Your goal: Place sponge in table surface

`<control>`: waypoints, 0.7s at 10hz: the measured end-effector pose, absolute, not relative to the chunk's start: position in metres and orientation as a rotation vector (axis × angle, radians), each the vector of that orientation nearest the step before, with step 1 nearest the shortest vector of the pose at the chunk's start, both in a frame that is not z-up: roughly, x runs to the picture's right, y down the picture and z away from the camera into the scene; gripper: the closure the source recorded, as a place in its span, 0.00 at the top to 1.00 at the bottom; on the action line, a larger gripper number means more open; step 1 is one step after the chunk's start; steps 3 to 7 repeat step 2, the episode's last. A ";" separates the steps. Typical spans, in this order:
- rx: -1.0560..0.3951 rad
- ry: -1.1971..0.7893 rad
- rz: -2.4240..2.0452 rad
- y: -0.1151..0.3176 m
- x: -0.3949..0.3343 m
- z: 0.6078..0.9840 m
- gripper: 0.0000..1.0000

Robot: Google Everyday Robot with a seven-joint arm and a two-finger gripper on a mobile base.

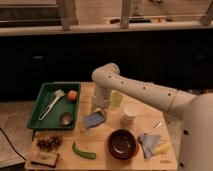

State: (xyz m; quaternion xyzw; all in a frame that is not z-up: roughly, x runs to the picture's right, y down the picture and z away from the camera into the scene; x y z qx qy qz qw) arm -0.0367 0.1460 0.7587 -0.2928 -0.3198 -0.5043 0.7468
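A blue-grey sponge [93, 119] sits low over the wooden table [102, 150], left of centre, just right of the green tray. My gripper [99, 109] hangs straight down from the white arm, right at the sponge's upper right edge and touching or nearly touching it. The arm reaches in from the right across the table.
A green tray [44, 107] at the left holds an orange ball [72, 95], a white utensil [51, 102] and a small metal cup [66, 118]. A yellow-green cup [116, 98], a white cup [129, 114], a dark red bowl [122, 143], a green pepper [83, 151], grapes [48, 143], a cloth with a yellow item [152, 145] also lie on the table.
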 end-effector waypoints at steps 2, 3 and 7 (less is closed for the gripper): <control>-0.659 -0.696 -1.126 0.159 -0.037 0.765 0.05; -0.659 -0.696 -1.126 0.159 -0.037 0.765 0.05; -0.659 -0.696 -1.126 0.159 -0.037 0.765 0.05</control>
